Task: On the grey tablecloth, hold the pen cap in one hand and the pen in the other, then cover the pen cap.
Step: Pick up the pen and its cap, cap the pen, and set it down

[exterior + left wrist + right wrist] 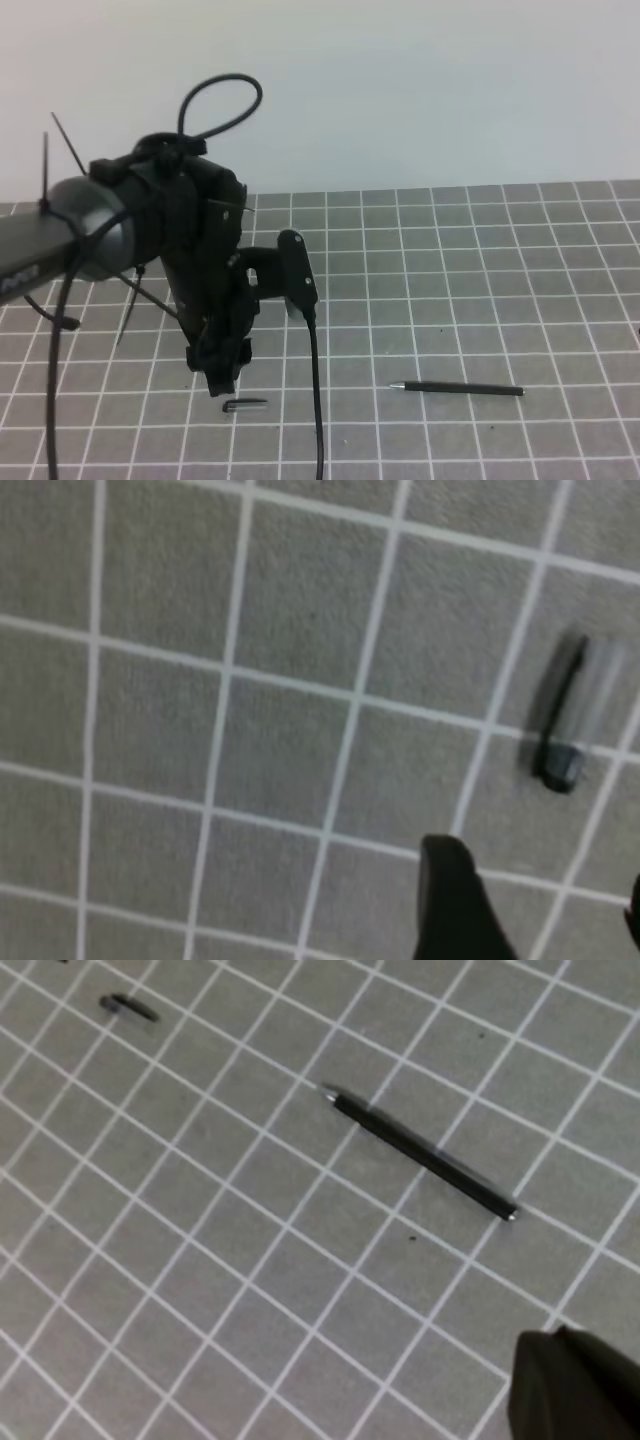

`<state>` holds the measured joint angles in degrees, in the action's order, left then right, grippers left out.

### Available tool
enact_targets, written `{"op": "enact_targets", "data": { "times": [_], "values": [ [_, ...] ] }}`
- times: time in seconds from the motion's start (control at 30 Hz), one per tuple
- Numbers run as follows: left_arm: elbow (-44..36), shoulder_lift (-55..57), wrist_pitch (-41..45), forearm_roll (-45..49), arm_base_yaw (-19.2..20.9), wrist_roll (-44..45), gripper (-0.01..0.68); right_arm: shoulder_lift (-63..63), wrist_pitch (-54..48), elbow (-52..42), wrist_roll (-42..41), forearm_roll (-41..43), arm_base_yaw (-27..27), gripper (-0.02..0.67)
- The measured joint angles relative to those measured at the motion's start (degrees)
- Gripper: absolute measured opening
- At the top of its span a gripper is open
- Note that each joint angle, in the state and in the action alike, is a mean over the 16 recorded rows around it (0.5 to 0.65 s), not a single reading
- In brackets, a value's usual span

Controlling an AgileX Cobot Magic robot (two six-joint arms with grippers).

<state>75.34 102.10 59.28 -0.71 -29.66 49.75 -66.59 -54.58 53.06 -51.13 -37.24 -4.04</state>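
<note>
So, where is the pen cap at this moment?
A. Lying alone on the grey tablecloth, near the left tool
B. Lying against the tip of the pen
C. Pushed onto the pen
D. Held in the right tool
A: the pen cap lies alone on the grey tablecloth just below the left tool, well apart from the uncapped pen.

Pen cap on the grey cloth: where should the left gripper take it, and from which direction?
Grip the pen cap across its short tube, near mid-length, coming straight down from above. It lies flat on the grey tablecloth, apart from the pen, so its two long sides and both ends are free. The left gripper hangs open close by; turning its fingers square across the cap's length would probably help.
</note>
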Motion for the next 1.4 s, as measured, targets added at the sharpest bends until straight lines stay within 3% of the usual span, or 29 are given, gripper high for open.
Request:
{"op": "enact_targets", "data": {
  "times": [0.57, 1.4],
  "values": [
    [-0.54, 6.52, -1.94, -0.72, -0.01, 1.89, 0.314, 0.0, 6.19, -3.71, -1.46, -0.65, 0.0, -0.003],
    [-0.69, 8.44, -3.04, -3.34, 0.0, 5.52, 0.289, 0.0, 7.31, -3.71, -1.84, -2.58, 0.0, -0.003]
  ]
}}
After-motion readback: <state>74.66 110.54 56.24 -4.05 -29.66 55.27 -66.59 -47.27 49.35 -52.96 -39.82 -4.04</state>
